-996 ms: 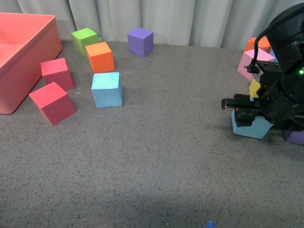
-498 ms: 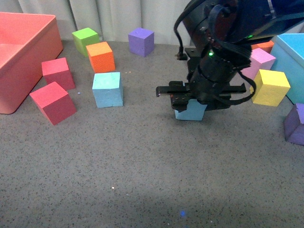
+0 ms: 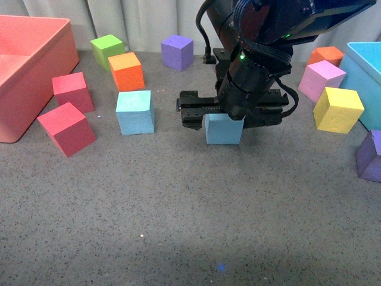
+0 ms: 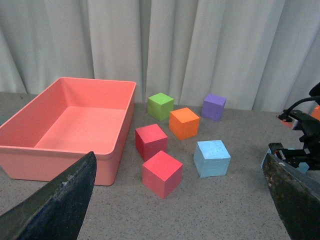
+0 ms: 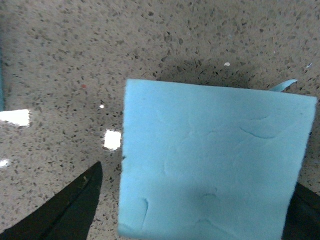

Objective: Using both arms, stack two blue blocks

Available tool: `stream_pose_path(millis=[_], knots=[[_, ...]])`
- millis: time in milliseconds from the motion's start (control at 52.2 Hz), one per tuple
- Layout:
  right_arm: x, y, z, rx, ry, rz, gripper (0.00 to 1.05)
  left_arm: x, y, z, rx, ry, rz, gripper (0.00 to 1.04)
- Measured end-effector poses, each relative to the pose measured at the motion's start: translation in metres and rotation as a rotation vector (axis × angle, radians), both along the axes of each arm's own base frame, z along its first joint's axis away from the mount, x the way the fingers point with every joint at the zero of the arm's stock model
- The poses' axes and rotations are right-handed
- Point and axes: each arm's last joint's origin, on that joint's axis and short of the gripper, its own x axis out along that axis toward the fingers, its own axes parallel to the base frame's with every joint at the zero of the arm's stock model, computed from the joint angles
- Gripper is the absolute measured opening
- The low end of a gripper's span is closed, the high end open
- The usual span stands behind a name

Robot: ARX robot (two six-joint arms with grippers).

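At the middle of the tabletop we list one blue block, between the opening fingers of the right claw; it rests on the surface. Second blue block sits apart to its left, near the orange cube. Left claw: fingers spread wide, holding nothing.

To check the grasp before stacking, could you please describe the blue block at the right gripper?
The released blue block is a light sky-blue cube, matte and foam-like, its face faintly creased in the right wrist view. It is level, the right gripper opening around its upper part. It is mid-table, apart from the other blue block to its left. Its underside touches the grey table.
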Motion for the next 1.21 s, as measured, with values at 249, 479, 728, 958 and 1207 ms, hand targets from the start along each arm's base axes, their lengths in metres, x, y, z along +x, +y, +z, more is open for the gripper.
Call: stream_pose_path(millis=[249, 479, 728, 958, 1207], knots=[[-0.019, -0.016, 0.052, -0.068, -0.484, -0.063, 0.84, 0.0, 0.0, 0.0, 0.0, 0.0, 0.0, 0.98], [-0.084, -0.085, 0.053, -0.004, -1.028, -0.203, 0.48, 0.0, 0.0, 0.0, 0.0, 0.0, 0.0, 0.98], [-0.145, -0.134, 0.077, 0.014, -1.127, -0.226, 0.07, 0.0, 0.0, 0.0, 0.0, 0.0, -0.001, 0.98], [-0.191, -0.16, 0.088, 0.013, -1.123, -0.215, 0.01, 0.0, 0.0, 0.0, 0.0, 0.0, 0.0, 0.98], [-0.235, -0.179, 0.086, 0.01, -1.111, -0.216, 0.01, 0.0, 0.0, 0.0, 0.0, 0.0, 0.0, 0.98]])
